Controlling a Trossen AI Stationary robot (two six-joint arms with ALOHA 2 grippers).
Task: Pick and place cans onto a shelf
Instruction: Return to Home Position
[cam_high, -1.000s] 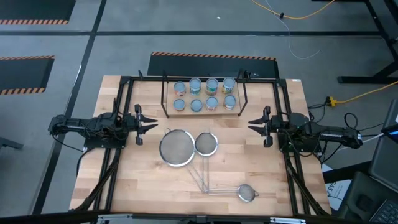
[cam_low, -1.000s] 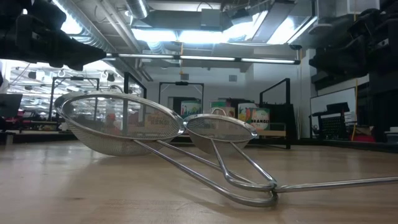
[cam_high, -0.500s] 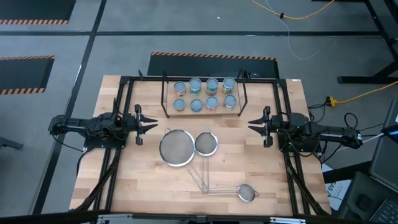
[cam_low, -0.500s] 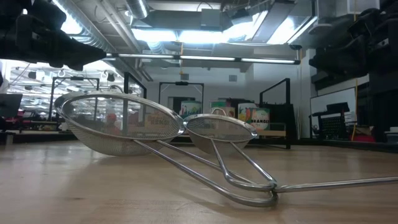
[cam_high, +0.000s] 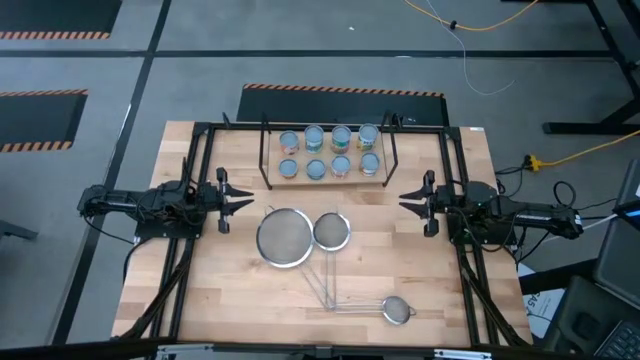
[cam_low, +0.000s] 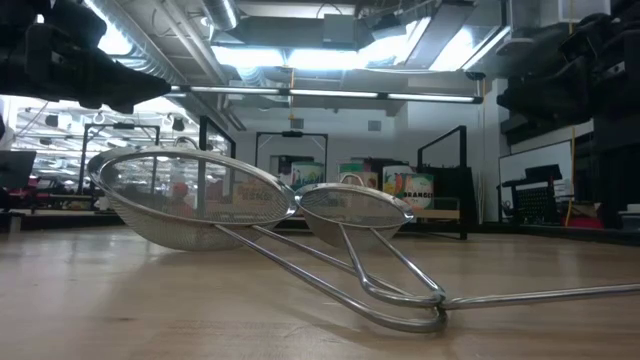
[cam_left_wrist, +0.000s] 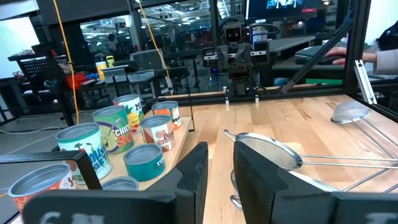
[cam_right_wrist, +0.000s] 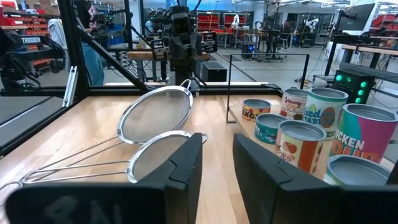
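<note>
Cans (cam_high: 341, 166) all on the shelf (cam_high: 328, 181); left end effector (cam_high: 248, 203) and right end effector (cam_high: 403, 203) flank it, fingers slightly spread.

The table (cam_high: 230, 290) is made of light wooden strips, smooth, with a soft satin shine. The shelf (cam_high: 302, 178) is built of thin black metal rods and a pale wooden board. The cans (cam_high: 340, 166) are seen with dull, pale metal tops and smooth printed labels. The strainers (cam_high: 284, 238) are formed of fine steel mesh, and their wire handles (cam_low: 540, 293) are polished and bright. The fingers (cam_left_wrist: 196, 174) of the left gripper (cam_left_wrist: 219, 155) and of the right gripper (cam_right_wrist: 217, 146) are dark and matt, of plastic as it seems.
</note>
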